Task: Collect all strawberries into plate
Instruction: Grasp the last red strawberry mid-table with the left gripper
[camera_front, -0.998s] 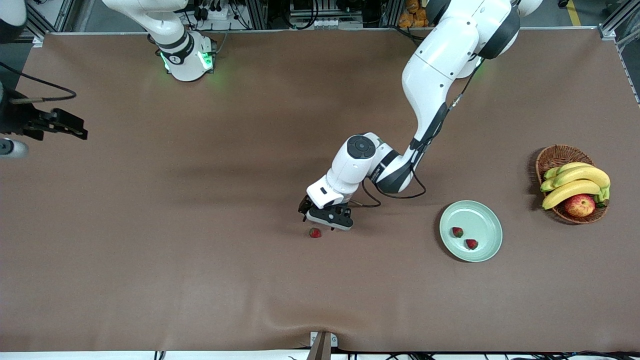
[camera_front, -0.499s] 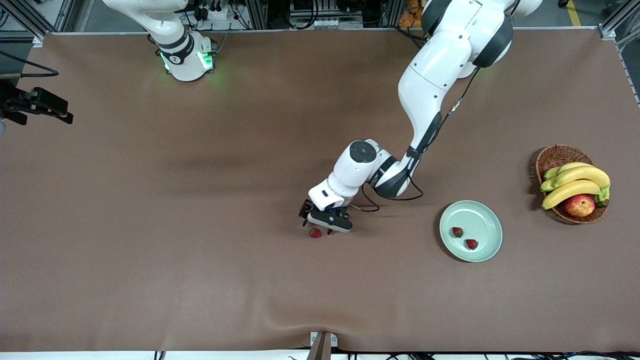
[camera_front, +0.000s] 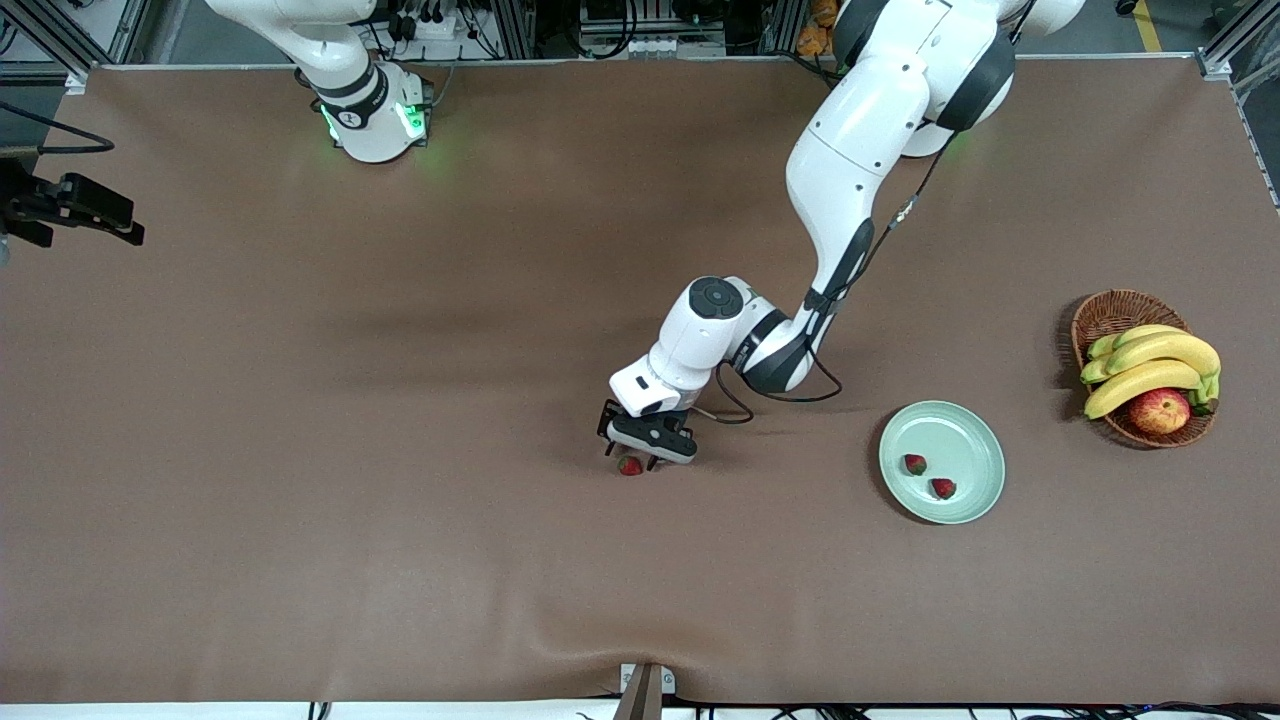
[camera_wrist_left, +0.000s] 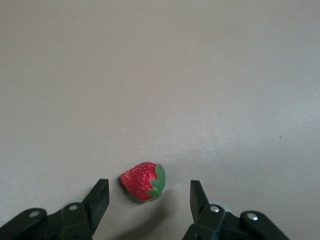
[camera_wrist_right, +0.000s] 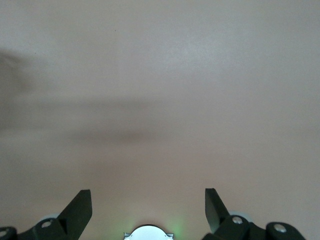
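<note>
Straddling last strawberry (camera_wrist_left: 144, 180) on table mid-span, left gripper (camera_wrist_left: 149, 200) fingers apart, not yet touching; berry roughly centred between them. Two berries lie in plate (camera_front: 975, 425). Right gripper (camera_wrist_right: 148, 206) waits open at table's right-arm end

Right gripper (camera_front: 95, 215) cut off at front view's edge; loose strawberry (camera_front: 630, 465) perhaps partly under left gripper (camera_front: 634, 458).
</note>
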